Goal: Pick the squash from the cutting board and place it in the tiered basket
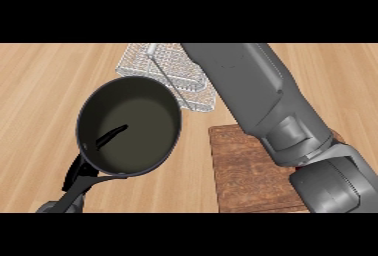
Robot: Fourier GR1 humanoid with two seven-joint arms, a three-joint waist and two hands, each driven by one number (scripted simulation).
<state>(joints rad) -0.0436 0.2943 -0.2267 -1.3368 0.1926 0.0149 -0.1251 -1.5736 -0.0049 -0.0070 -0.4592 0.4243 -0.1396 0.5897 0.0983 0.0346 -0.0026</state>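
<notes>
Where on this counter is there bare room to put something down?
Bare wood lies left of the frying pan, along the counter's left side, and at the far right beyond the forearm. A narrow strip runs between pan and cutting board. The middle is crowded: the wire basket, pan and forearm sit close together, and the forearm covers much of the board.

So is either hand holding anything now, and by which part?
Cannot be told: the right hand is out of view beyond the grey wire basket, and no squash shows.

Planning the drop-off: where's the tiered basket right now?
In the head view, the tiered basket sits at the counter's far centre, behind the black pan and partly hidden by the right forearm.
</notes>
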